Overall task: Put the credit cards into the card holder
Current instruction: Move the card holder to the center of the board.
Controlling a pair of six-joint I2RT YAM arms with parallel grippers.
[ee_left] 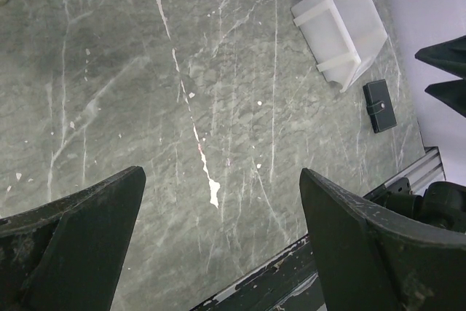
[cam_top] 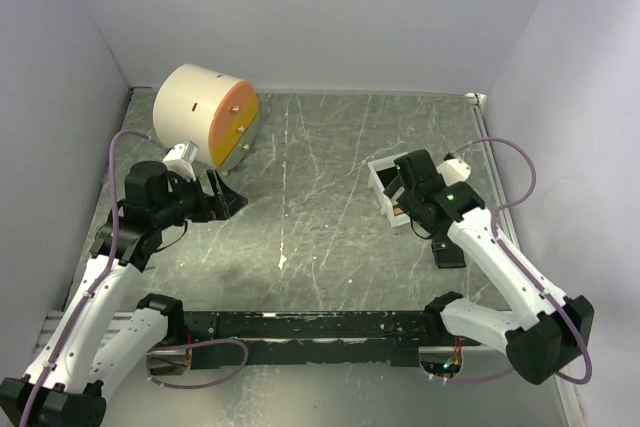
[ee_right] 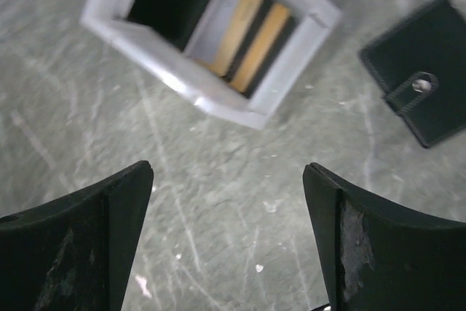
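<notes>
Two orange-tan credit cards [ee_right: 237,30] stand on edge inside a white open-topped tray [ee_right: 218,103]. The closed black card holder [ee_right: 426,71] lies on the table just right of the tray. My right gripper [ee_right: 227,202] is open and empty, hovering above the table just short of the tray. In the top view it [cam_top: 397,197] covers part of the tray [cam_top: 378,169], with the card holder [cam_top: 449,252] near its arm. My left gripper [ee_left: 222,209] is open and empty over bare table at the left [cam_top: 222,197]. Its view shows the tray [ee_left: 342,27] and the card holder [ee_left: 379,105] far off.
A big cream cylinder with an orange face [cam_top: 205,117] stands at the back left, close to my left gripper. Pale walls enclose the grey marbled table [cam_top: 320,217] on three sides. A black rail [cam_top: 310,325] runs along the near edge.
</notes>
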